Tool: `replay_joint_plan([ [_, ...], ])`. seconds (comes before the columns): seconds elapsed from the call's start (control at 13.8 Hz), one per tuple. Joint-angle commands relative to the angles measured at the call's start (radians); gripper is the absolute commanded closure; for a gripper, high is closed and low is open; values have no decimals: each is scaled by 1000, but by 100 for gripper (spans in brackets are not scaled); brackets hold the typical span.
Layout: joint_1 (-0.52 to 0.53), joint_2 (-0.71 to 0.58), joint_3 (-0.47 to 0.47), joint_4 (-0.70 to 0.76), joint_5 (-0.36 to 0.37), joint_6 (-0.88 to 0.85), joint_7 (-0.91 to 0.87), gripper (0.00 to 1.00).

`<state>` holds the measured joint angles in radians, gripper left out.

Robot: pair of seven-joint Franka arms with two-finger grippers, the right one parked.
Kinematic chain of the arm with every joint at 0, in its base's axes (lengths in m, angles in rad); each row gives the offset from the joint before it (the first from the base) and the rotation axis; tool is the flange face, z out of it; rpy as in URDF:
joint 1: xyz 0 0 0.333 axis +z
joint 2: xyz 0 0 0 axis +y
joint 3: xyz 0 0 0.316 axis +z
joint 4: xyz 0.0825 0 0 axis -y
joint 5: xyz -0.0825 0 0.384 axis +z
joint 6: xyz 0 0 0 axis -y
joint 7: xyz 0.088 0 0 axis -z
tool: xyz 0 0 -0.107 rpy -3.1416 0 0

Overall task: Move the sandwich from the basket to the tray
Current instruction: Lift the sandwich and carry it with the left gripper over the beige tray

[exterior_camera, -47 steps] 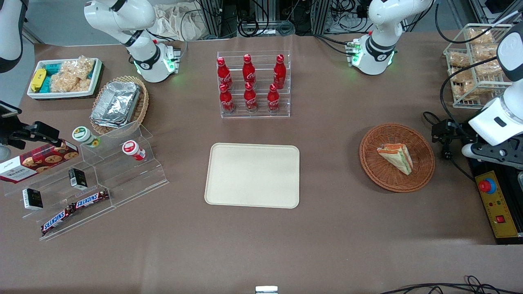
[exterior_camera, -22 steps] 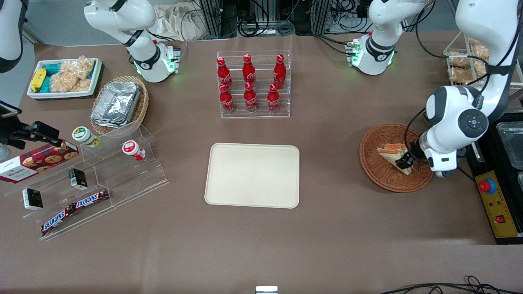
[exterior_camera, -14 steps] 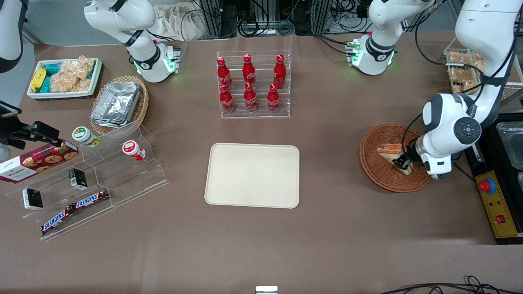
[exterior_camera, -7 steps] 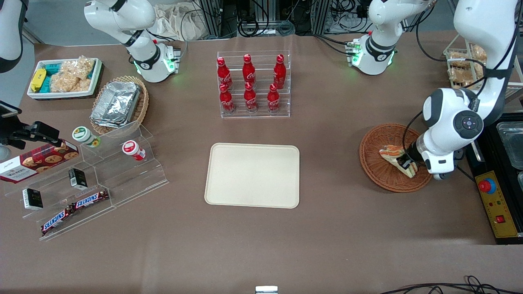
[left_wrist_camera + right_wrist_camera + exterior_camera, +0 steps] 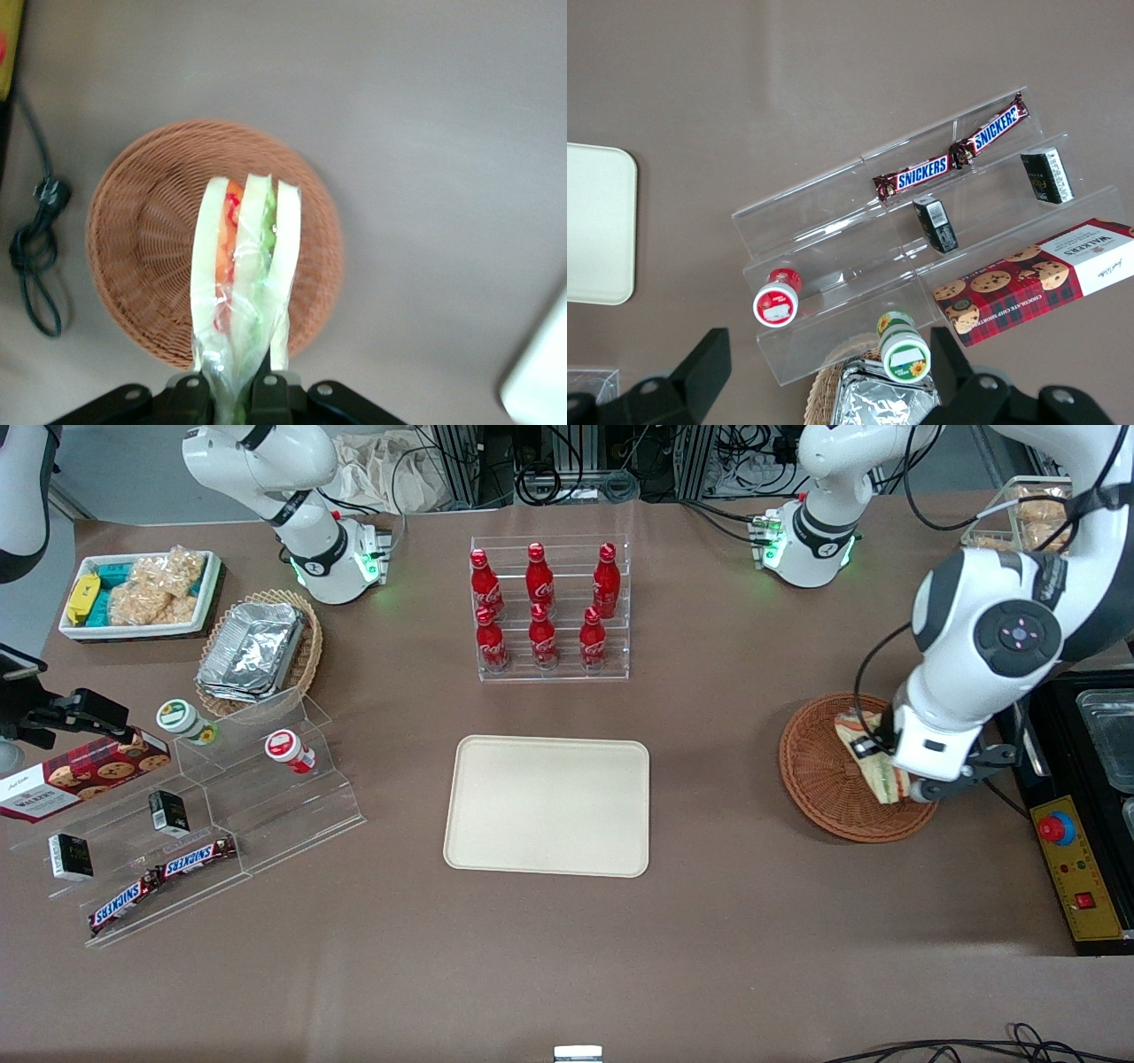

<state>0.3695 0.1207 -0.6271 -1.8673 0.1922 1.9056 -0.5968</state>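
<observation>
The sandwich (image 5: 864, 757), a pale bread wedge with orange, green and red filling in clear wrap, hangs above the reddish-brown wicker basket (image 5: 819, 779), lifted clear of it. My left gripper (image 5: 877, 757) is shut on the sandwich's narrow end. In the left wrist view the sandwich (image 5: 244, 266) stands out from the gripper (image 5: 232, 394), with the basket (image 5: 142, 257) below it. The cream tray (image 5: 547, 805) lies flat at the table's middle, empty; one corner of it shows in the left wrist view (image 5: 540, 381) and an edge in the right wrist view (image 5: 598, 226).
A clear rack of red cola bottles (image 5: 547, 607) stands farther from the front camera than the tray. A clear stepped shelf (image 5: 204, 815) with snacks and a tan basket of foil trays (image 5: 257, 651) lie toward the parked arm's end. A control box (image 5: 1076, 868) sits beside the basket.
The left arm came down to the basket, shut on the sandwich and has now lifted it out of the basket; arm and sandwich have risen since half a second ago.
</observation>
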Motion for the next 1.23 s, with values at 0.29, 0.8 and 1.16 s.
replay_joint_plan([
  [0.29,-252,395,-134,368,114,-82,92,100],
  [0.8,-561,784,-48,574,339,107,-251,100],
  [1.16,-640,820,56,574,338,191,-239,30],
])
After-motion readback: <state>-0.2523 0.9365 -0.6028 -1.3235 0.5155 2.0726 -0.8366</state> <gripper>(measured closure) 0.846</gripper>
